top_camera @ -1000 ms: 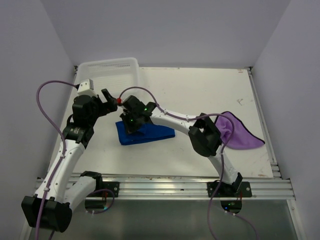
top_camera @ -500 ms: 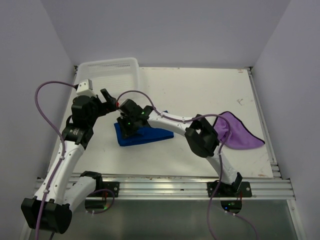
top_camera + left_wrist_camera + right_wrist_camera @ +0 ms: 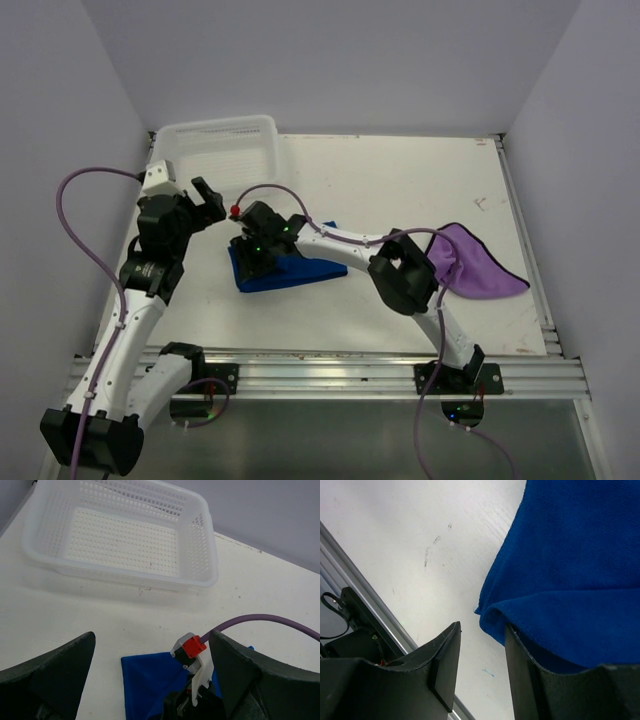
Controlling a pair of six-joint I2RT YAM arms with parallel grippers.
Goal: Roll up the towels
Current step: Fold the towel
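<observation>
White links (image 3: 125, 332), black joints (image 3: 402, 280), looping purple cables (image 3: 270, 618), a red plug (image 3: 192, 645); left tool (image 3: 152, 635) fingers matte black.

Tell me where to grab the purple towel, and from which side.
Take the purple towel by its pointed corner at the right, coming down from above on that side. That corner lies flat and free on the table. The towel's left part is hidden behind the right arm's elbow, so an approach from there looks blocked.
</observation>
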